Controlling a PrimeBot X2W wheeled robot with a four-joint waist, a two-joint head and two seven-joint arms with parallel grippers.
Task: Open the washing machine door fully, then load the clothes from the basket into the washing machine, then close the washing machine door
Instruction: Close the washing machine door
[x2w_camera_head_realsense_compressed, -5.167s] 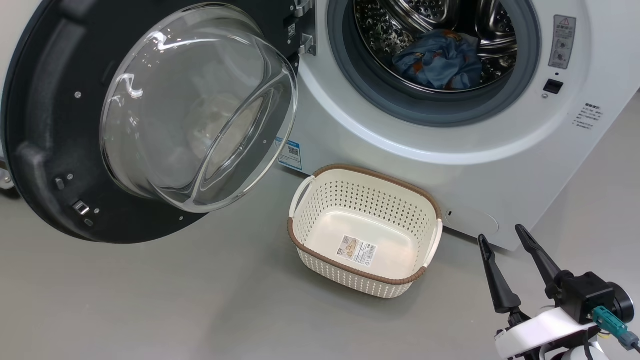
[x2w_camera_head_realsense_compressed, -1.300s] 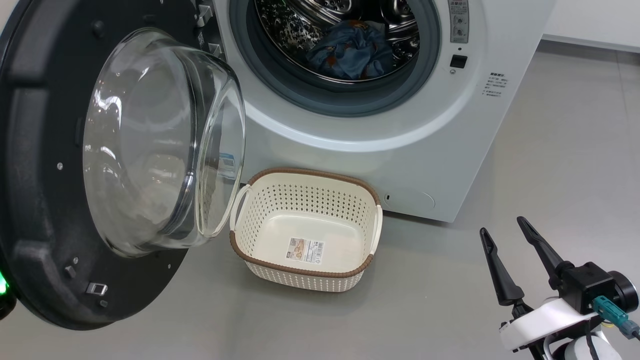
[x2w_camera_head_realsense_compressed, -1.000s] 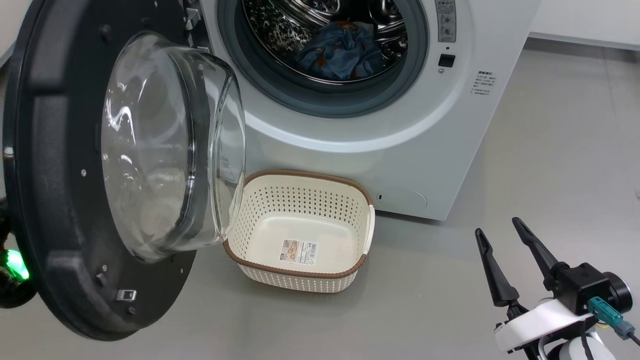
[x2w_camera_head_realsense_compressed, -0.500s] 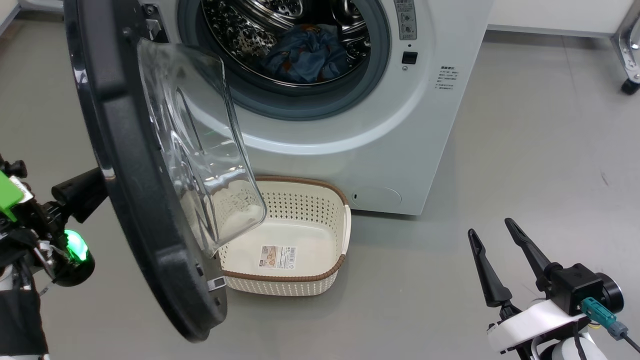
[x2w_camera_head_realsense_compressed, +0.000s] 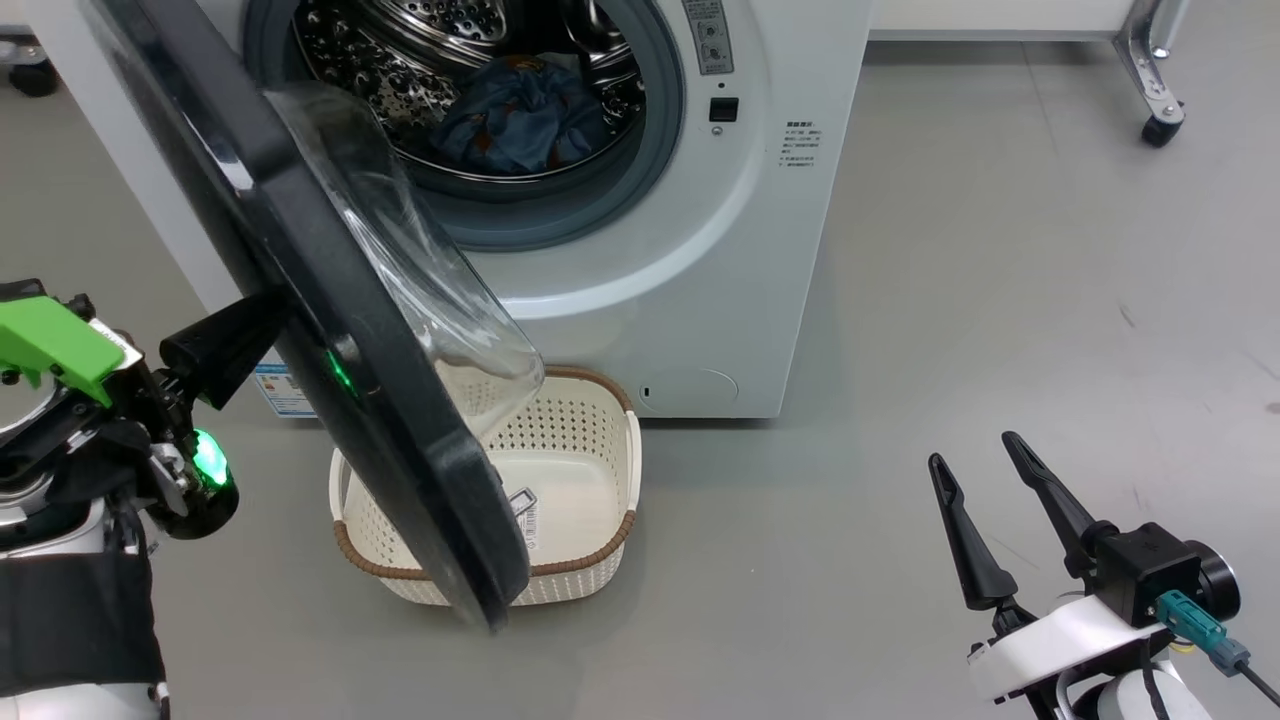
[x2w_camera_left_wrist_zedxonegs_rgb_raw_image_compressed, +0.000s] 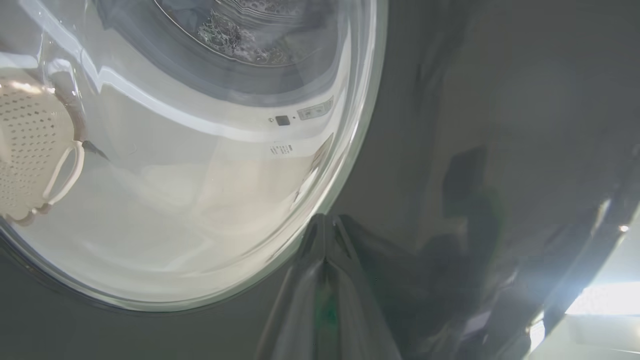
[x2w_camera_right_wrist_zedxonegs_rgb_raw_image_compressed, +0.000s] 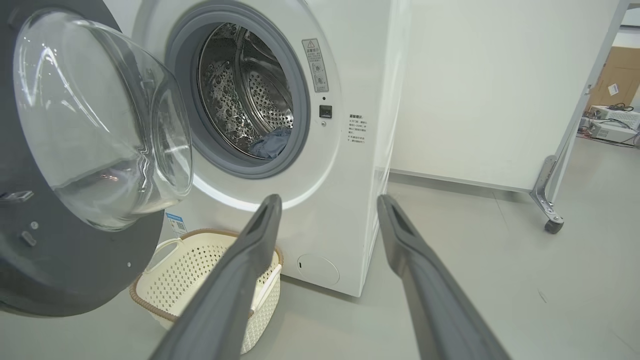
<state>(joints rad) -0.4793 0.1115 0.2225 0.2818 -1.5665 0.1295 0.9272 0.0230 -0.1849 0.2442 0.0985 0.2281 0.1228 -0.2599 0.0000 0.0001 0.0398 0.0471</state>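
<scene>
The washing machine (x2w_camera_head_realsense_compressed: 700, 300) stands open, its steel drum holding the blue clothes (x2w_camera_head_realsense_compressed: 520, 125). The washing machine door (x2w_camera_head_realsense_compressed: 400, 450) hangs about half swung, edge-on to the head view, with its glass bowl facing the drum. My left gripper (x2w_camera_head_realsense_compressed: 262, 318) is shut, its tips pressed on the door's glossy outer face (x2w_camera_left_wrist_zedxonegs_rgb_raw_image_compressed: 450, 125) beside the glass bowl (x2w_camera_left_wrist_zedxonegs_rgb_raw_image_compressed: 175, 175). The cream basket (x2w_camera_head_realsense_compressed: 590, 560) sits below on the floor, with no clothes in the part that shows and partly hidden by the door. My right gripper (x2w_camera_head_realsense_compressed: 972, 450) hovers open and holds nothing at the lower right.
A metal frame leg on a caster (x2w_camera_head_realsense_compressed: 1160, 125) stands at the far right by a white wall panel (x2w_camera_right_wrist_zedxonegs_rgb_raw_image_compressed: 475, 100). Grey floor (x2w_camera_head_realsense_compressed: 950, 300) stretches wide to the right of the machine. The basket (x2w_camera_right_wrist_zedxonegs_rgb_raw_image_compressed: 200, 270) lies right under the door's sweep.
The door has swung from wide open to about half shut. My left gripper has come into view behind it. The head view has shifted. The right gripper has hardly moved.
</scene>
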